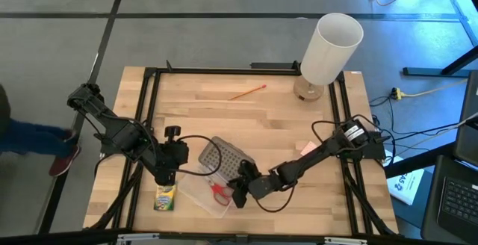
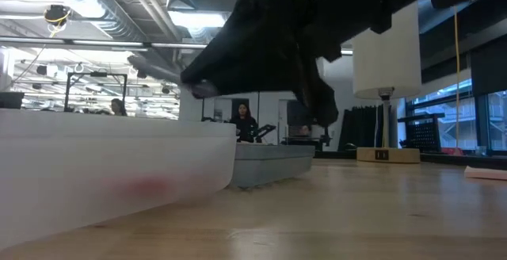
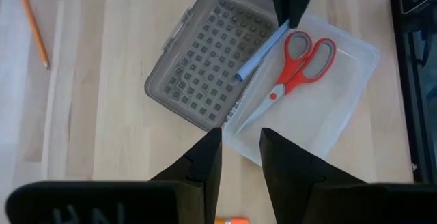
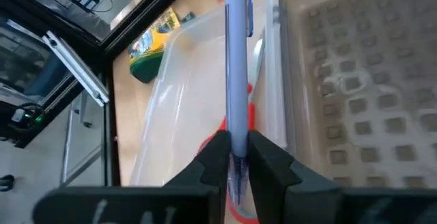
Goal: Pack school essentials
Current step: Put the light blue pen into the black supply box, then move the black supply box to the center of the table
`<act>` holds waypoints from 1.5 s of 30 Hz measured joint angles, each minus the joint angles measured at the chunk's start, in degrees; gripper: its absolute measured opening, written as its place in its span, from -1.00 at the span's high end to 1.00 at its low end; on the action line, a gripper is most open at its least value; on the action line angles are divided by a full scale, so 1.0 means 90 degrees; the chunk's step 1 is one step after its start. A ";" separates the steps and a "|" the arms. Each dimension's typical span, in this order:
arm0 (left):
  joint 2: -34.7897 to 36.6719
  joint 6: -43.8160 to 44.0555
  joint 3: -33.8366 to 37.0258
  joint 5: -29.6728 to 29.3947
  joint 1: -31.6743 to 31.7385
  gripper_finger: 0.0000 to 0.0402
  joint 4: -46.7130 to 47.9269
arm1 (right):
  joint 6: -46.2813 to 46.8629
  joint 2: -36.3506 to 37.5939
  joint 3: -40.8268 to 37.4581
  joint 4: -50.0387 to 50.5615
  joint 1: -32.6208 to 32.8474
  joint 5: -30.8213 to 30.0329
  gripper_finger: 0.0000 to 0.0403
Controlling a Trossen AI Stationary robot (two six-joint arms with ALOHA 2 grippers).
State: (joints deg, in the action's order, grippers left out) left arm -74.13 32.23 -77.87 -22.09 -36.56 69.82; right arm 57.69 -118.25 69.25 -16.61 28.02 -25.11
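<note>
High view: my right gripper (image 1: 240, 187) sits low centre over the clear box (image 1: 196, 193), red-handled scissors (image 1: 219, 193) inside; crayon box (image 1: 165, 197) lies left of it, under my left gripper (image 1: 166, 176). Orange pencil (image 1: 248, 92) upper centre.

Left wrist: fingers (image 3: 205, 162) parted, empty.

Right wrist: fingers clamp the bluish-purple pen (image 4: 236, 60) mid-frame.

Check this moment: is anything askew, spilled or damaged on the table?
Nothing spilled or damaged. The right gripper holds the bluish-purple pen slanted across the edge of the clear box, above the red-handled scissors inside. The thin orange pencil lies alone at the far side.
</note>
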 joint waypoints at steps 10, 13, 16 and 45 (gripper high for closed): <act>0.0000 0.0002 0.0000 0.0000 0.0000 0.53 -0.0014 | -0.0447 -0.0768 0.1129 0.0867 -0.0036 0.0797 0.77; 0.0000 0.0002 0.0000 0.0002 0.0000 0.53 -0.0025 | -0.0450 -0.0768 0.1298 0.1251 -0.0050 0.0770 0.77; 0.0000 0.0002 0.0000 0.0002 0.0000 0.53 -0.0026 | -0.0452 -0.0768 0.1374 0.1575 -0.0051 0.0623 0.77; 0.0000 -0.0148 0.0000 0.0228 0.0000 0.53 -0.0034 | -0.1045 -0.0657 0.1387 0.1663 -0.0149 0.0594 0.65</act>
State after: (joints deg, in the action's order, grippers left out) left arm -74.13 30.89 -77.87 -20.03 -36.56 69.52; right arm 48.29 -124.16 81.73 -1.64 26.68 -19.77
